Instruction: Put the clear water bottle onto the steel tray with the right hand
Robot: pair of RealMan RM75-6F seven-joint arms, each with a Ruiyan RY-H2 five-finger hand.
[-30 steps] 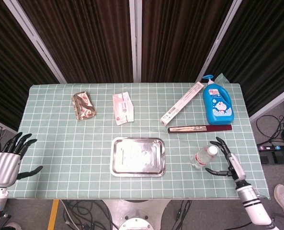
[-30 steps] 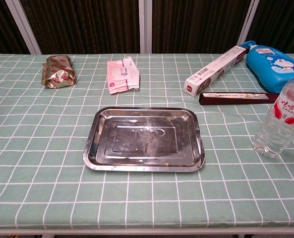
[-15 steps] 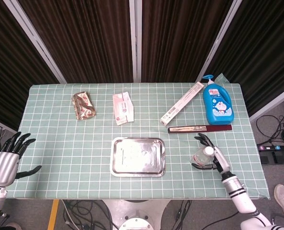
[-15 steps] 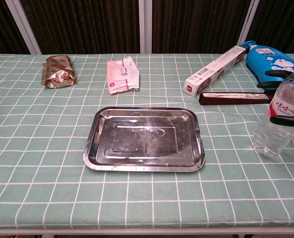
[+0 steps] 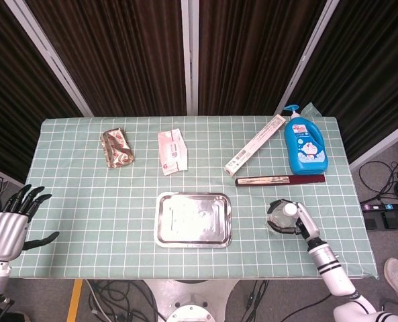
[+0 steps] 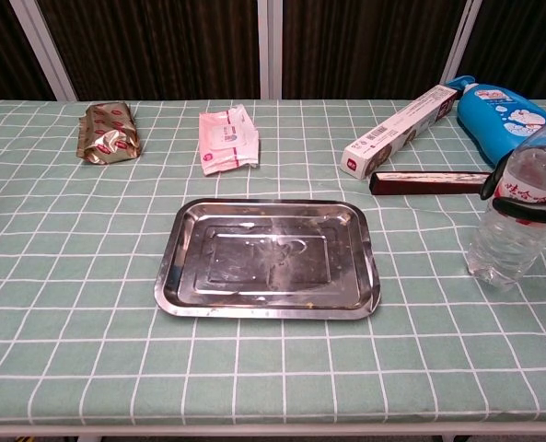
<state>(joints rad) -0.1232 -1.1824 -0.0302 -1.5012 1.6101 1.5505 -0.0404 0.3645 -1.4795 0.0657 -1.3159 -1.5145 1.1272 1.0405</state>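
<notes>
The clear water bottle (image 5: 280, 217) (image 6: 521, 214) stands upright on the table, right of the steel tray (image 5: 192, 219) (image 6: 269, 259). My right hand (image 5: 295, 221) (image 6: 523, 195) wraps its dark fingers around the bottle's middle, at the label. In the chest view only the fingers show, at the right edge. The tray lies empty near the table's front middle. My left hand (image 5: 9, 225) hangs open off the table's left front corner, holding nothing.
A dark flat case (image 5: 280, 180) and a long white box (image 5: 256, 144) lie behind the bottle. A blue detergent bottle (image 5: 304, 141) lies at the back right. A white wipes pack (image 5: 172, 152) and a brown snack pouch (image 5: 117, 147) sit further back left.
My right hand came in from the right and closed its fingers around the bottle. The bottle has shifted slightly. The left hand stays put.
</notes>
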